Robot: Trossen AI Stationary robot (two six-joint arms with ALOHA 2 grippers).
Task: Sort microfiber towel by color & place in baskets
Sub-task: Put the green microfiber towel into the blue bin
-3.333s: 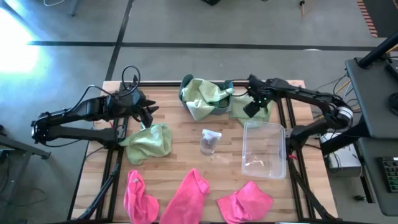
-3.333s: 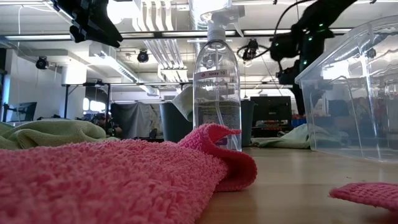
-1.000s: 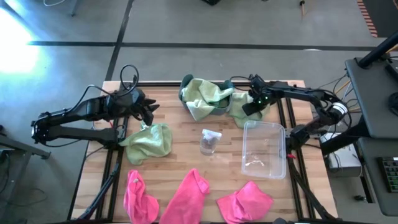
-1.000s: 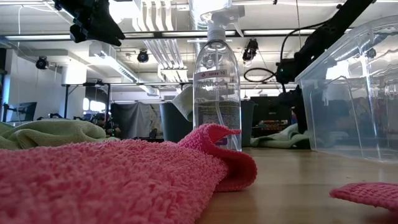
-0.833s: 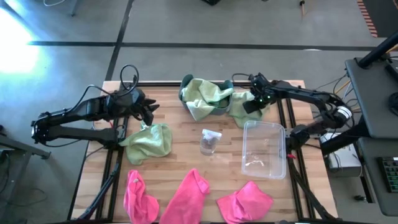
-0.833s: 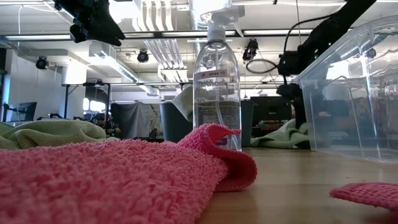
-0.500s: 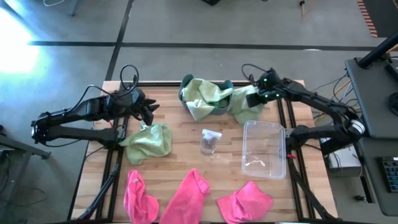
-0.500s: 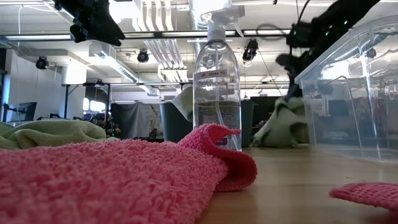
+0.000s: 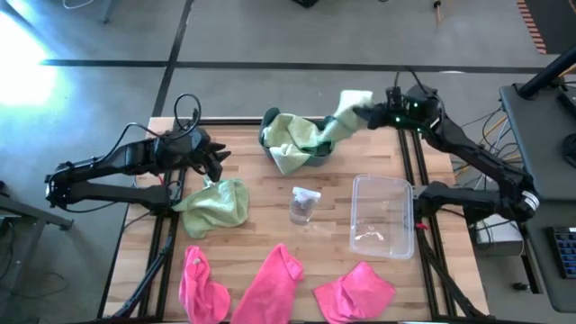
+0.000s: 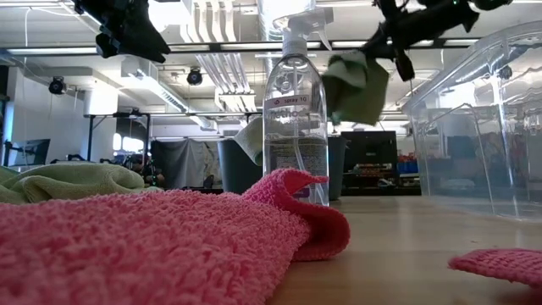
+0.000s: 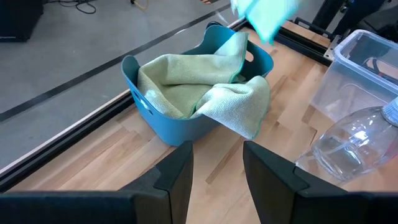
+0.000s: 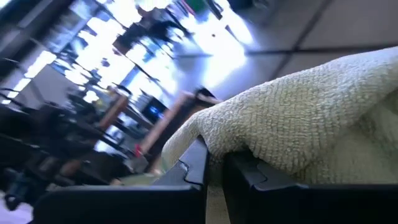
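My right gripper (image 9: 367, 113) is shut on a light green microfiber towel (image 9: 345, 115), held in the air beside the far right of the dark teal basket (image 9: 317, 158). In the low view this towel (image 10: 356, 86) hangs under the gripper (image 10: 383, 36). More green towel (image 11: 186, 84) lies in the teal basket (image 11: 180, 127), one corner draped over its rim. Another green towel (image 9: 214, 205) lies flat at the left, just near of my open left gripper (image 9: 214, 162). Three pink towels (image 9: 270, 283) lie along the near edge. The clear basket (image 9: 382, 214) stands at the right. My right gripper pinches a bunched fold of the green towel (image 12: 249, 140) between its two shut fingers (image 12: 198, 163). It comes at it from the table's right side. The towel (image 10: 356, 93) hangs slack below the fingers, lifted clear of the table.
A clear spray bottle (image 9: 304, 204) stands upright mid-table between the teal basket and the pink towels, left of the clear basket. Black frame rails run along the table's left and right sides. Bare wood lies between the bottle and the left green towel.
My right gripper has risen from the table at the far right and gone toward the far edge and the teal basket. The green towel that lay beside that basket has come up with it, first peaking, then lifted clear and hanging.
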